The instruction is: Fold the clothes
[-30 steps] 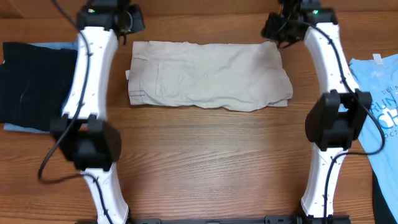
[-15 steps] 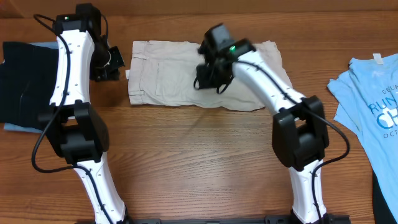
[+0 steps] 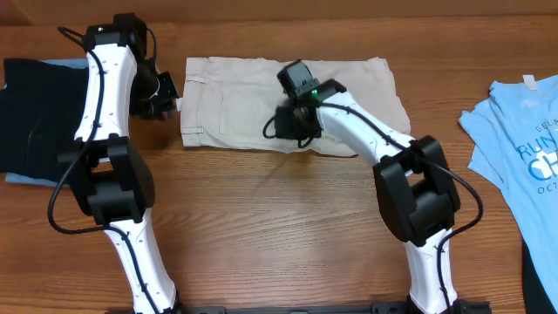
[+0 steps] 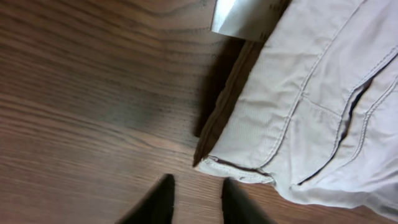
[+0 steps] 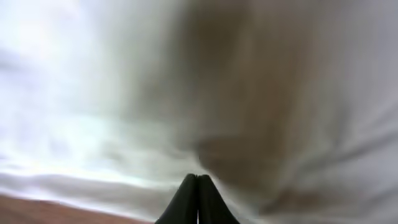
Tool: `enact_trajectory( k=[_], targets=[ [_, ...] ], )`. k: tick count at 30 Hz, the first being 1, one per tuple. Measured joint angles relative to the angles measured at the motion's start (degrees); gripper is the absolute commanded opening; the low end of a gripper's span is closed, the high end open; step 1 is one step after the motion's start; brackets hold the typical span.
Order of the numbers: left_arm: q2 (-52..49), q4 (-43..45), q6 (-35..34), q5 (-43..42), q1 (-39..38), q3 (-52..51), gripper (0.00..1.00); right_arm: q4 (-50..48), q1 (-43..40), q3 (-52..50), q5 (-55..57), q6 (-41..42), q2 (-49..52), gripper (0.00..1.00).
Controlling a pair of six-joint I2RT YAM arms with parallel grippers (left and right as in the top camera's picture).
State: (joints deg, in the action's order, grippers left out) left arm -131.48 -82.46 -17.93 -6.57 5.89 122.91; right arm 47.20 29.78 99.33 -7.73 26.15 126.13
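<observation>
The pale beige shorts (image 3: 227, 105) lie folded flat at the back middle of the wooden table, waistband to the left. My left gripper (image 3: 162, 91) is just off their left edge. In the left wrist view its fingers (image 4: 194, 185) are slightly apart and empty, well above the wood, close to the shorts' waistband corner (image 4: 311, 124) and the white label (image 4: 239, 15). My right gripper (image 3: 288, 133) is over the shorts' front edge near the middle. In the right wrist view its fingers (image 5: 198, 179) are pressed together, with blurred beige cloth (image 5: 261, 93) right beneath.
A black folded garment (image 3: 39, 113) lies at the left edge on a bit of light blue cloth. A light blue printed T-shirt (image 3: 514, 131) lies at the right edge. Bare wood table (image 3: 279, 227) fills the front between the arm bases.
Both arms came in from the back corners. The left gripper moved to the shorts' left edge. The right arm swung left over the shorts and then a little toward their front edge.
</observation>
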Motion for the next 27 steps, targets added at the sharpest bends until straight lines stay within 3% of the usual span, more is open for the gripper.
enact_trajectory(
  k=[2, 6, 20, 24, 27],
  targets=[
    [0.00, -0.07, -0.24, -0.11, 0.00, 0.00, 0.36, -1.07, 0.00, 3.08, 0.39, 0.13, -2.01, 0.04],
    [0.00, -0.04, -0.24, -0.11, 0.00, 0.00, 1.00, -5.33, -0.02, 3.82, 0.68, 0.22, -3.91, 0.04],
    [0.00, 1.77, -0.28, -0.11, 0.00, 0.00, 1.00, -7.87, -0.02, 3.76, 1.97, 0.22, 7.56, 0.04],
    [0.00, 3.78, -0.28, -0.13, 0.00, 0.00, 1.00, -1.27, -0.02, 10.97, 2.25, -1.09, 7.56, 0.04],
    [0.00, 3.87, -0.28, -0.13, 0.00, 0.00, 1.00, -2.12, -0.02, 17.86, 4.22, -1.40, 7.43, 0.04]
  ],
)
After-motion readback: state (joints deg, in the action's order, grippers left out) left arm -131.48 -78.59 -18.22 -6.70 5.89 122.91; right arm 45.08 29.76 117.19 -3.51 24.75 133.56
